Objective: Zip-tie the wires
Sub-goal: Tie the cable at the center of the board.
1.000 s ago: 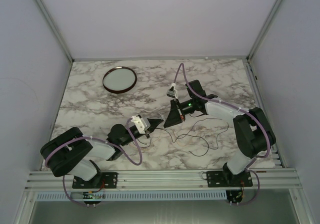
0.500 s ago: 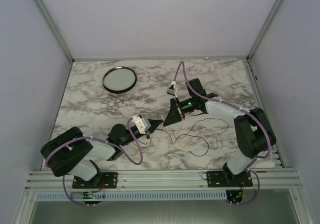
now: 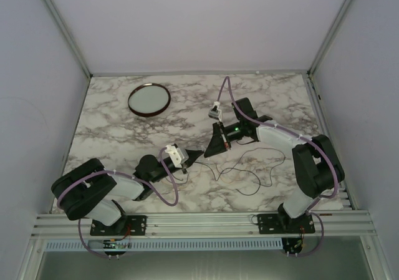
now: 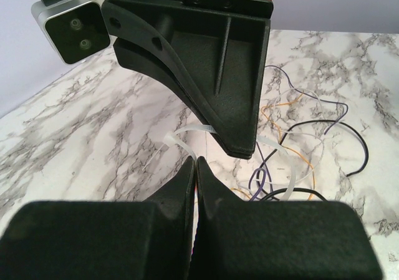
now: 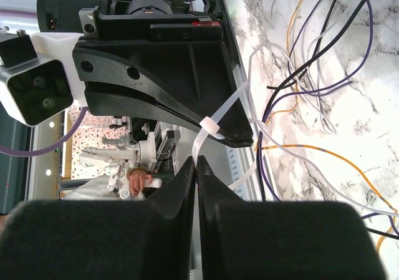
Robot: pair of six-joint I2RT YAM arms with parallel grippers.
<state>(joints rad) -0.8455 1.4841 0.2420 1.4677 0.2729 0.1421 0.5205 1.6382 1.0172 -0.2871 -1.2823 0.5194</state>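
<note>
Item: zip tie (image 5: 209, 128), mid-frame, tail apparently through its head, looped by the wires (image 5: 293, 93) at right on the surface (image 5: 380, 118). Left claw (image 4: 194, 168) and right claw (image 5: 196, 165) are each pressed together, pinching the tie. Step: cinching. Next: steady opposed pull, wires kept inside the loop.

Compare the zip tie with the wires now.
The zip tie is a flat white strip; the wires are purple, orange and black strands. The zip tie is pinched by the left gripper and right gripper; the wires sprawl loose on the table. Both are thin and bendy.
</note>
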